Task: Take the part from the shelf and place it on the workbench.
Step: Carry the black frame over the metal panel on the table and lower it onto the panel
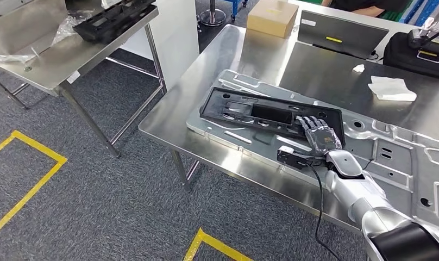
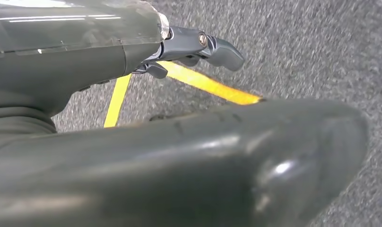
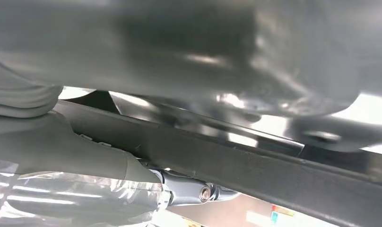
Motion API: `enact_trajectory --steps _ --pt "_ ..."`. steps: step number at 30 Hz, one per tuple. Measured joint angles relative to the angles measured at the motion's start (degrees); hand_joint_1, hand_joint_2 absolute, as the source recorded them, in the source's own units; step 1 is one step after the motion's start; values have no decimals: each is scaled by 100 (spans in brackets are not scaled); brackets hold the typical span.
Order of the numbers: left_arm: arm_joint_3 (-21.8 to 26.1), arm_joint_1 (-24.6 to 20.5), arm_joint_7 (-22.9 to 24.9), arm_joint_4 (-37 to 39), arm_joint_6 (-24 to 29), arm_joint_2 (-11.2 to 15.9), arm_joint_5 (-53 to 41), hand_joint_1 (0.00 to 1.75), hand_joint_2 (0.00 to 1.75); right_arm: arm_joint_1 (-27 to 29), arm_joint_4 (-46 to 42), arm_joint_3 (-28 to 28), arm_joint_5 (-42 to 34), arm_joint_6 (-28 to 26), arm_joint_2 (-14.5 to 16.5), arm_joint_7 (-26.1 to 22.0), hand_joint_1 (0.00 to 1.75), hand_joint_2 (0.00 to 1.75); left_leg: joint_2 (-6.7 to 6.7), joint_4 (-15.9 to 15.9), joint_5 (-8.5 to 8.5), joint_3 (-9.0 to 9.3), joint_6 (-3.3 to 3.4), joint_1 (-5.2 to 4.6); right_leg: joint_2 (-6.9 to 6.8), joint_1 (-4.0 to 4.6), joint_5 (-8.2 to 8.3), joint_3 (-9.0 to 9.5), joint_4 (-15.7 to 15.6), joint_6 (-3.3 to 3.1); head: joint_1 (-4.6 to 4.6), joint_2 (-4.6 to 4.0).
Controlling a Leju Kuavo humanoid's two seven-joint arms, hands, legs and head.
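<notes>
Already the flat black plastic frame-shaped part lies on the stainless-steel workbench at the centre of the head view, resting on a large pressed silver sheet-metal panel that spreads toward the right edge. The right hand sits at the part's right end with its dark fingers laid over the frame's edge; whether they grip it or merely rest on it I cannot tell from above. Judging by this, the placing step is at its close, and the next move calls for letting go cleanly and lifting the hand away without dragging the part off the panel.

Up close, the right wrist view gives what the head view lacks: the part as a dark bar running across the frame just beside a finger, though blur hides the contact itself.

Low in the left wrist view, the left hand hangs over grey carpet and a yellow floor line, fingers loosely curled and holding nothing.

At the upper left of the head view stands a second steel table bearing another black part.
</notes>
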Motion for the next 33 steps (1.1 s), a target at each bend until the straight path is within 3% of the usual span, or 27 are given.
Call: enact_trajectory --steps 2,5,6,7,8,9,11,13,15,16,17,19,20,21,22,23,25,27,28,31,33 --pt "3 -2 5 0 -2 -1 3 0 0 -29 0 18 12 -8 2 1 0 0 11 202 -196 -82 -52 18 -16 -5 40 -22 -25 -101 0 -1" --pt "6 -6 15 0 -5 -6 11 0 0 -63 0 38 37 -14 3 8 0 0 24 1185 -827 -459 -75 26 -34 27 119 -116 -35 -209 0 -2" --pt "7 -6 16 0 -6 -8 13 0 0 -69 0 39 42 -14 3 10 0 0 24 1483 -952 -559 -76 26 -36 47 151 -161 -32 -224 0 -1" --pt "8 -6 17 0 -7 -9 13 0 0 -75 0 40 46 -14 3 12 0 0 24 1606 -967 -574 -69 25 -35 67 184 -205 -30 -232 0 -1" --pt "10 -8 17 0 -7 -9 14 0 0 -84 0 40 50 -17 3 13 0 0 24 1535 -887 -492 -52 22 -32 86 220 -247 -28 -233 0 -1" --pt "11 -11 18 0 -7 -9 14 0 0 -94 0 40 50 -29 3 13 0 0 24 1252 -732 -306 -21 14 -30 102 256 -281 -27 -230 0 -1" --pt "15 -27 19 0 -8 -7 16 0 0 -143 -7 40 44 -93 2 12 0 0 29 453 -456 175 64 -25 -27 122 331 -335 -25 -201 0 -1" --pt "24 -43 20 0 -12 -8 18 0 0 -247 -35 40 2 -180 -19 5 0 0 38 17 -332 383 117 -82 -30 113 421 -373 -37 -137 0 -1" --pt "37 -41 23 1 -16 -19 19 0 0 -369 -112 37 -96 -225 -75 -27 0 0 43 -50 -232 314 162 -109 -29 93 531 -399 -87 -57 0 -1" --pt "43 -37 27 2 -19 -28 19 0 0 -428 -167 32 -155 -225 -122 -52 0 0 52 -96 -163 282 204 -104 -26 83 523 -426 -92 -22 1 0" --pt "48 -36 31 3 -20 -38 21 0 0 -490 -224 20 -203 -213 -185 -73 0 0 60 -136 -77 240 259 -91 -23 78 407 -470 -23 7 2 -1" --pt "57 -32 35 4 -21 -53 32 0 0 -628 -325 -15 -260 -184 -320 -89 0 0 75 -183 87 120 327 -75 -21 64 -116 -641 475 59 4 -1" --pt "64 -30 35 4 -21 -57 38 0 0 -686 -369 -37 -272 -174 -371 -87 0 0 77 -181 148 42 340 -75 -22 61 -398 -739 861 86 5 -1" --pt "71 -28 35 4 -20 -67 42 0 0 -724 -412 -57 -280 -173 -410 -84 0 0 83 -172 202 -35 332 -75 -23 57 -573 -808 1227 115 5 -1" --pt "78 -28 35 4 -21 -78 43 0 0 -742 -452 -74 -284 -176 -436 -82 0 0 88 -159 250 -109 325 -73 -23 49 -619 -812 1464 140 4 -1" --pt "84 -29 35 4 -21 -93 43 0 0 -749 -493 -92 -288 -181 -464 -76 0 0 93 -137 292 -185 314 -68 -25 35 -552 -716 1502 161 4 0" --pt "93 -32 35 4 -22 -121 39 0 0 -759 -591 -134 -296 -192 -521 -69 0 0 97 -63 355 -328 276 -55 -28 2 -304 -238 984 185 4 0" --pt "100 -35 35 4 -21 -137 33 0 0 -784 -698 -191 -301 -202 -581 -64 0 0 94 22 398 -447 218 -61 -20 10 -285 269 255 160 3 0" --pt "104 -37 34 4 -21 -140 30 0 0 -790 -740 -218 -303 -207 -610 -63 0 0 92 50 424 -484 183 -67 -11 24 -330 392 41 128 1 -1" --pt "126 -31 33 4 -21 -145 20 0 0 -756 -832 -282 -323 -220 -690 -56 0 0 83 75 490 -544 72 -67 -11 39 -300 363 -69 -22 -2 -1" --pt "138 -23 33 4 -20 -145 16 0 0 -717 -882 -324 -339 -234 -720 -54 0 0 74 320 219 -657 28 -53 -32 24 -192 276 -88 -136 -3 -1"
